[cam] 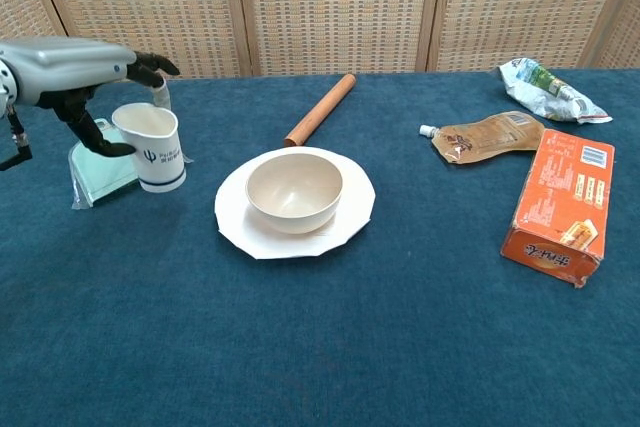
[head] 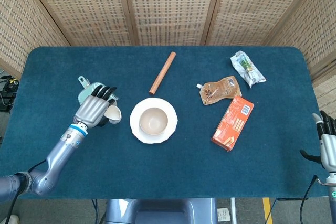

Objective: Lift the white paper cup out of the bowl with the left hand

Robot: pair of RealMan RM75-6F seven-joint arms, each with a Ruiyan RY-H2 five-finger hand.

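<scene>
The white paper cup (cam: 155, 150) bears a dark logo, its lettering illegible

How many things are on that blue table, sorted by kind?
Tableware: 3, the cup, bowl, plate.
Packets and boxes: 3, orange box, brown pouch, crumpled wrapper.
Tools: 2, wooden rod, green scraper.
Total: 8.

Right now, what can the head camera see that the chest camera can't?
Only the head view shows the right hand, at the table's right edge, and the long left arm behind the left hand.

Only the chest view shows the white paper cup from the side, with its dark logo, the fingers over its rim.

Both show the empty bowl on its white plate, the wooden rolling pin, the green dustpan, the orange box and two pouches.
</scene>
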